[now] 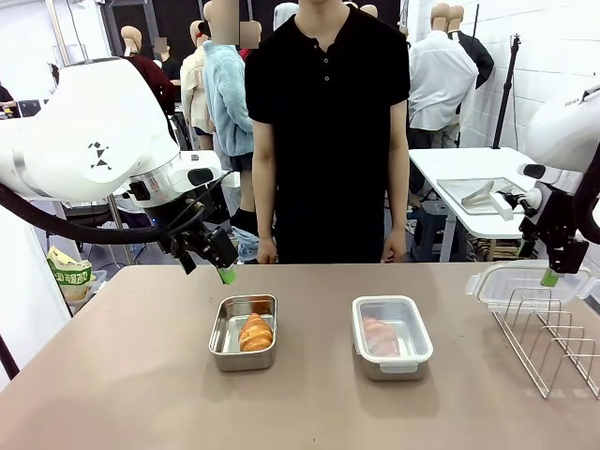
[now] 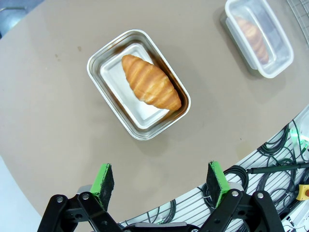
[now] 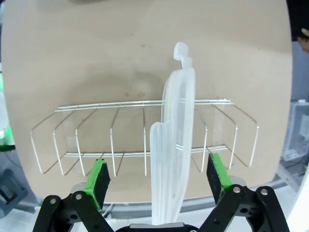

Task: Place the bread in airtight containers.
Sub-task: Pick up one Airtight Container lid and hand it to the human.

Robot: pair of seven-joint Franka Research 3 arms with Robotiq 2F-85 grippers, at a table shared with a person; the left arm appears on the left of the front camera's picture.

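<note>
An open steel container (image 1: 228,352) at table centre-left holds a golden croissant (image 1: 255,332). Beside it to the right, a second container (image 1: 392,337) wears its clear lid over another croissant (image 1: 379,335). My left gripper (image 1: 211,267) hangs open above and behind the open tin, with nothing between its fingers. In the left wrist view the croissant (image 2: 150,82) lies diagonally in the tin (image 2: 108,84), with the lidded container (image 2: 270,58) farther off. A spare clear lid (image 1: 525,281) stands in the wire rack (image 1: 553,342). My right gripper (image 1: 558,274) is open astride that lid (image 3: 174,145), its pads (image 3: 99,180) apart from it.
A person (image 1: 328,141) stands at the far edge, hands down at their sides. The wire rack (image 3: 145,135) sits at the table's right end. Behind it, a white side table carries a flat metal tray (image 1: 478,195). Cables (image 2: 270,154) run below the table edge.
</note>
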